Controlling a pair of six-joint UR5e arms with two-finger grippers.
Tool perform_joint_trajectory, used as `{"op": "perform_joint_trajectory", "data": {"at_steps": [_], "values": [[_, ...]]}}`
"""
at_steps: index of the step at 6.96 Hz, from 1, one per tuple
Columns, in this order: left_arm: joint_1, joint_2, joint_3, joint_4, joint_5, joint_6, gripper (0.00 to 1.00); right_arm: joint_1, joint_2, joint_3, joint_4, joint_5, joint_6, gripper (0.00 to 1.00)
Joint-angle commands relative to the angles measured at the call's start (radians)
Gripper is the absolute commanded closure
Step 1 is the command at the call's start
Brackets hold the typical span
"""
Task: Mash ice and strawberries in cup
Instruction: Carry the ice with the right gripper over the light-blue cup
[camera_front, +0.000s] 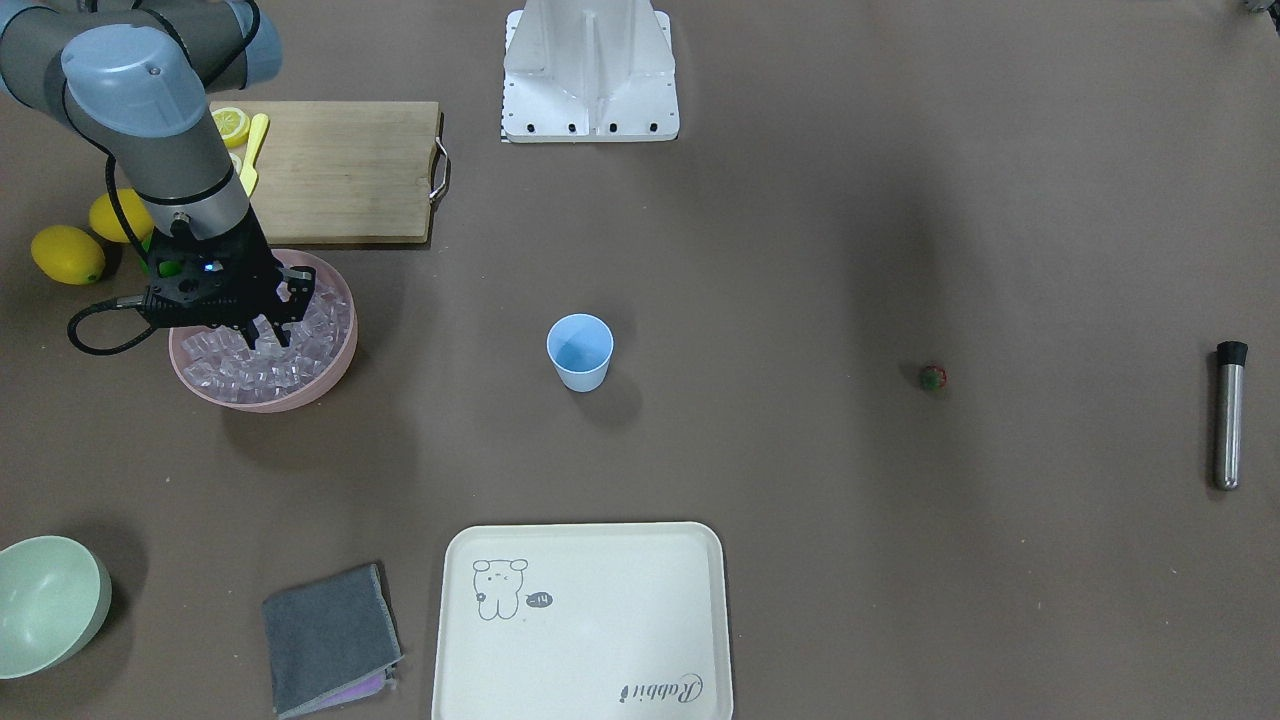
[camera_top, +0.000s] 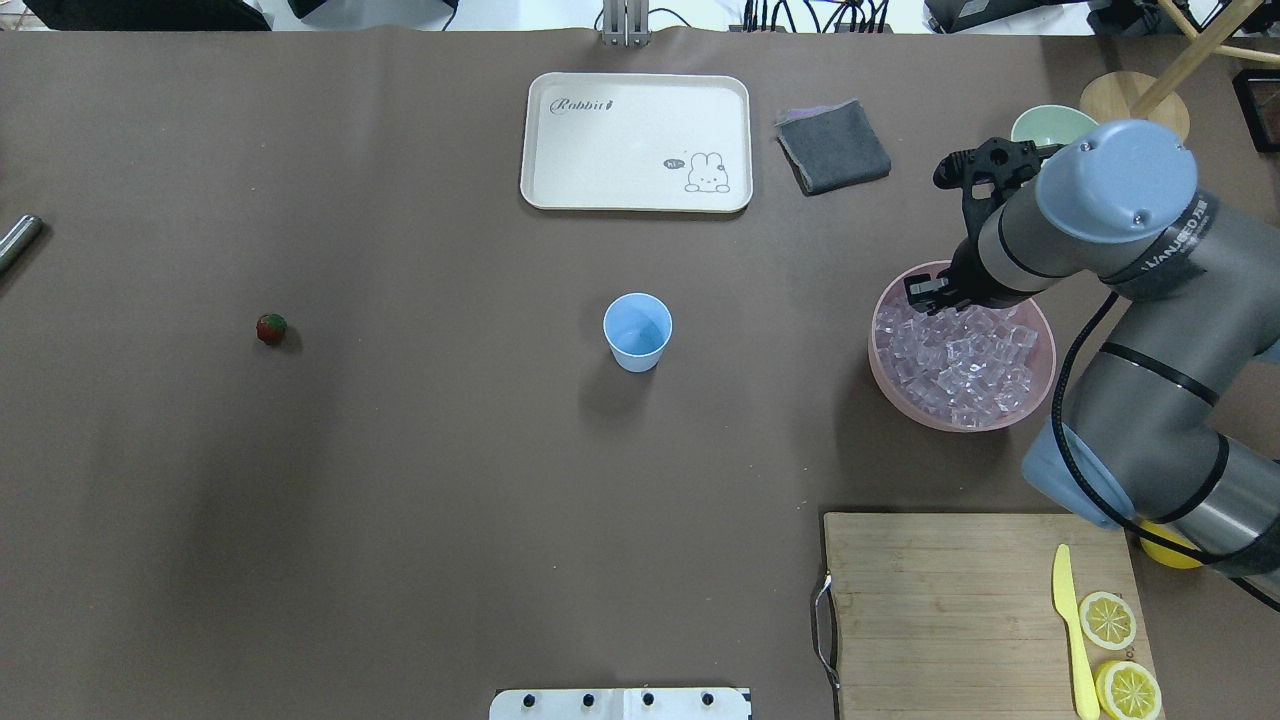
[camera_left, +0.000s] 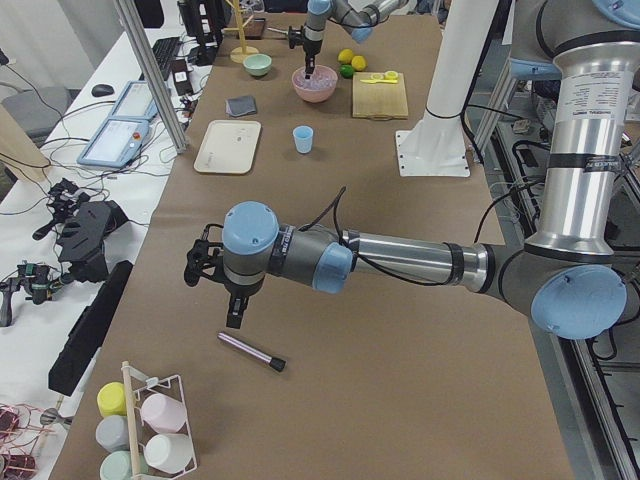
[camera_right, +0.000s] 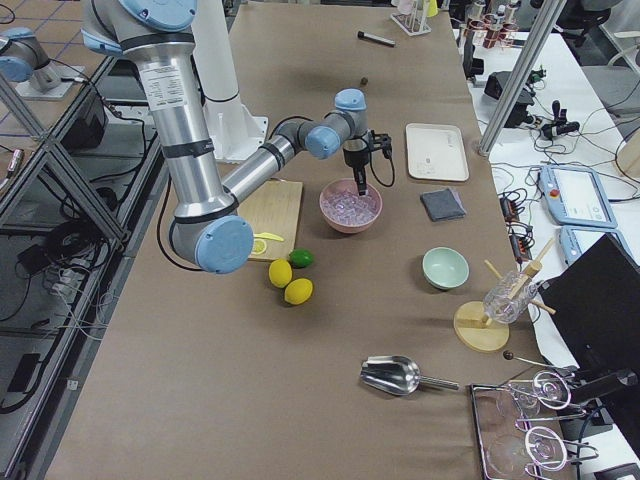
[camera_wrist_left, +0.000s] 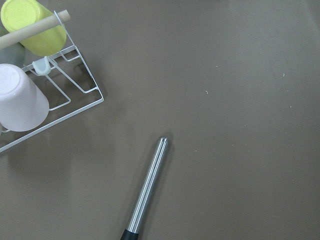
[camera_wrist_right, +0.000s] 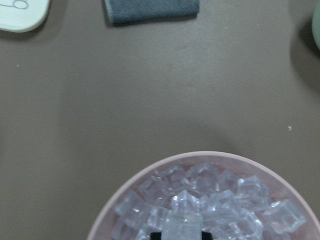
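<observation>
The right claw (camera_front: 268, 339) sits in the pink bowl (camera_front: 300, 399), narrowed on one cube of the ice (camera_wrist_right: 182, 216) — its tips mostly cut off in the wrist view. The cup (camera_front: 579, 350) stands upright well to its left, the strawberry (camera_front: 933, 377) beyond it (nearer the left claw (camera_left: 234, 316), whose opening cannot be told).

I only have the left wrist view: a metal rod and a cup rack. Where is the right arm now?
Observer: The right gripper is down in the pink bowl of ice.
Operator: Anything in the cup yet?
Observer: No, the cup looks empty.
Operator: And the strawberry?
Observer: The strawberry lies on the table, well apart from the cup, on the robot's left.
</observation>
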Motion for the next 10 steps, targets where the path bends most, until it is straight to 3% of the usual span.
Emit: {"op": "perform_joint_trajectory", "data": {"at_steps": [1, 4, 6, 8, 10], "values": [[-0.003, 0.014, -0.014, 0.004, 0.0, 0.0, 0.02, -0.059, 0.151, -0.003, -0.104, -0.001, 0.124, 0.89], [-0.004, 0.037, -0.039, 0.004, 0.003, 0.0, 0.02, -0.134, 0.28, -0.062, -0.1, -0.033, 0.2, 0.95], [-0.003, 0.037, -0.033, 0.004, 0.003, 0.005, 0.02, -0.154, 0.395, -0.164, -0.097, -0.027, 0.2, 1.0], [-0.001, 0.035, -0.028, 0.004, 0.005, 0.005, 0.02, -0.194, 0.407, -0.175, -0.094, -0.058, 0.227, 1.0], [0.0, 0.037, -0.027, 0.004, 0.005, 0.005, 0.02, -0.211, 0.455, -0.259, 0.017, -0.082, 0.284, 1.0]]}}
